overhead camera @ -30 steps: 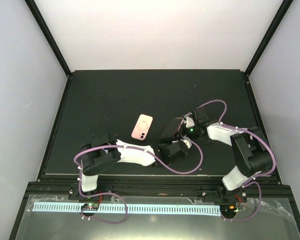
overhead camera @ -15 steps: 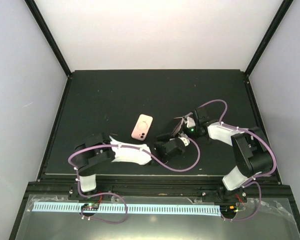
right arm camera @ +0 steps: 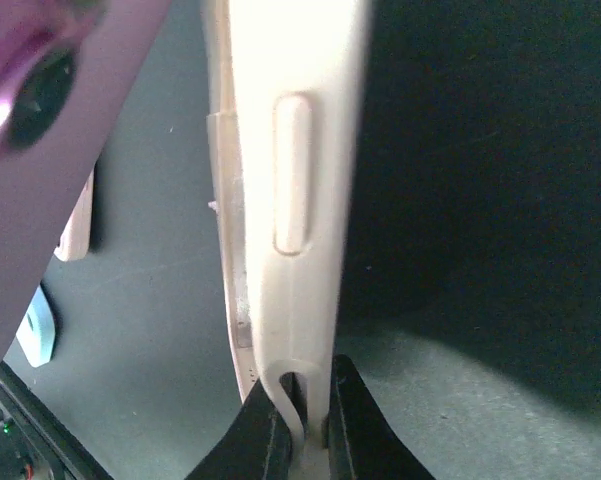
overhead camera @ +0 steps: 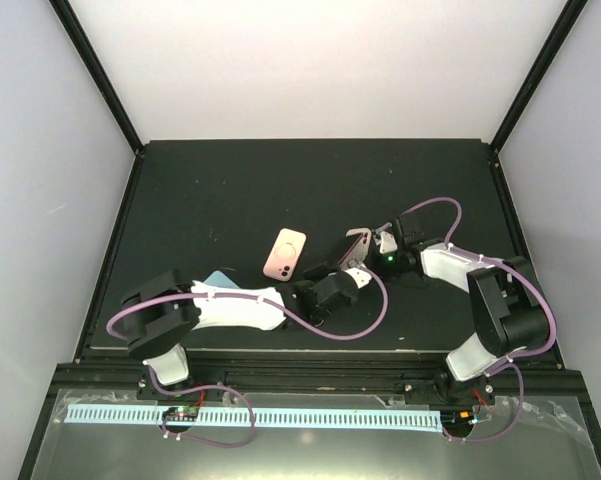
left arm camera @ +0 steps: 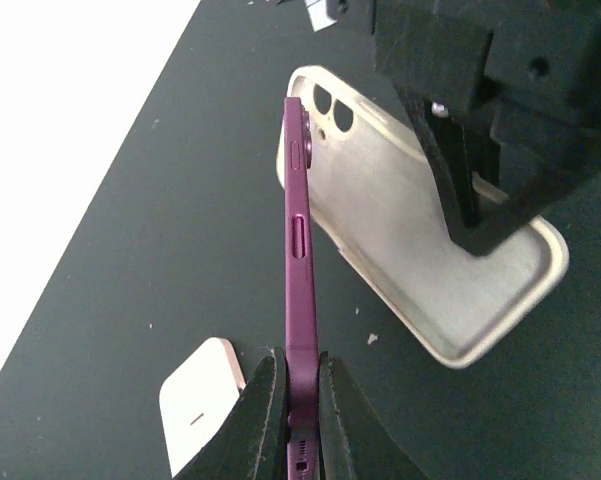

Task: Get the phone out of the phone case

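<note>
Over the last second the two grippers, which were bunched together right of the table's middle, have drawn apart: the left gripper point(left arm camera: 298, 385) has moved left and the left arm has swung out, uncovering a small light-blue thing point(overhead camera: 218, 279) lying on the table point(overhead camera: 230, 190). The result is that the purple phone point(left arm camera: 298, 250) now stands out of the cream case point(left arm camera: 420, 260). The left jaws are pressed together on the phone's bottom end and hold it edge-on. The right gripper point(right arm camera: 302, 410) has its jaws pinched on one rim of the case, holding it just right of the phone. The case is empty; its grey inner lining and the camera cut-out are bare from end to end. Only the phone's camera end sits close to the camera corner of the case, and whether they touch there I cannot tell. By the look of it the main job is as good as done, leaving a little more separation and setting both pieces down. A pink case or phone point(overhead camera: 285, 254) lies flat on the table just left of the grippers, untouched; whether it holds anything cannot be seen.
</note>
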Robot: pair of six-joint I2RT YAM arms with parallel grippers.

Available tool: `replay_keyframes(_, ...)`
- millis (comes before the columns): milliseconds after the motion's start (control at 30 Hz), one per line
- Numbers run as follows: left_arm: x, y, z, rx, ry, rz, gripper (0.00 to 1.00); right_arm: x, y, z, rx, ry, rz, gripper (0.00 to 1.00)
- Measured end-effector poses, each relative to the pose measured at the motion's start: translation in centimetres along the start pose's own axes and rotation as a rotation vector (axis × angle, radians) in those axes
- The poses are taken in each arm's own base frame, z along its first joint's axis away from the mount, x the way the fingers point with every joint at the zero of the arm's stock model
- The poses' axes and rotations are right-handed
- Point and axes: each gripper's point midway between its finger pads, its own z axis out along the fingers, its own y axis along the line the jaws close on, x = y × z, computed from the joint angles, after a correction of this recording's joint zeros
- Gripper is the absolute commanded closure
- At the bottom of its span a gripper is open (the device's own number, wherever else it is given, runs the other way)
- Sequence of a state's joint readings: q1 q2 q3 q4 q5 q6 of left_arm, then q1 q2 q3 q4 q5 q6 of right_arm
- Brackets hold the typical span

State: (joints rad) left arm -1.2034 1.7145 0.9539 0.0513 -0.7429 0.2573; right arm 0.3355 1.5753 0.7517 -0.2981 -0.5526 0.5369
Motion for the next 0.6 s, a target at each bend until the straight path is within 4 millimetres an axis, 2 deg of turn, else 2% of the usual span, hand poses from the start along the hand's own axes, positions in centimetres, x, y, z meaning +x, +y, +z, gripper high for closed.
replay_keyframes(200, -0.5, 1.2, -2.9, 0.062, -0.060, -0.103, 0.98, -1.3, -0.8, -0.9, 0.018, -0.050, 0.014, 0.99)
replay_keyframes(400, -1.4, 2.4, -5.9, 0.105, -0.138, -0.232, 0.98, -3.2, -0.3, -2.6, 0.050, -0.142, -0.067, 0.99)
replay_keyframes(500, -0.9, 2.0, -6.6, 0.126, -0.146, -0.254, 0.98, -5.2, 0.4, -4.4, 0.062, -0.193, -0.158, 0.99)
replay_keyframes(600, 0.0, 1.3, -6.8, 0.143, -0.133, -0.246, 0.98, -8.5, 1.5, -7.8, 0.077, -0.266, -0.277, 0.99)
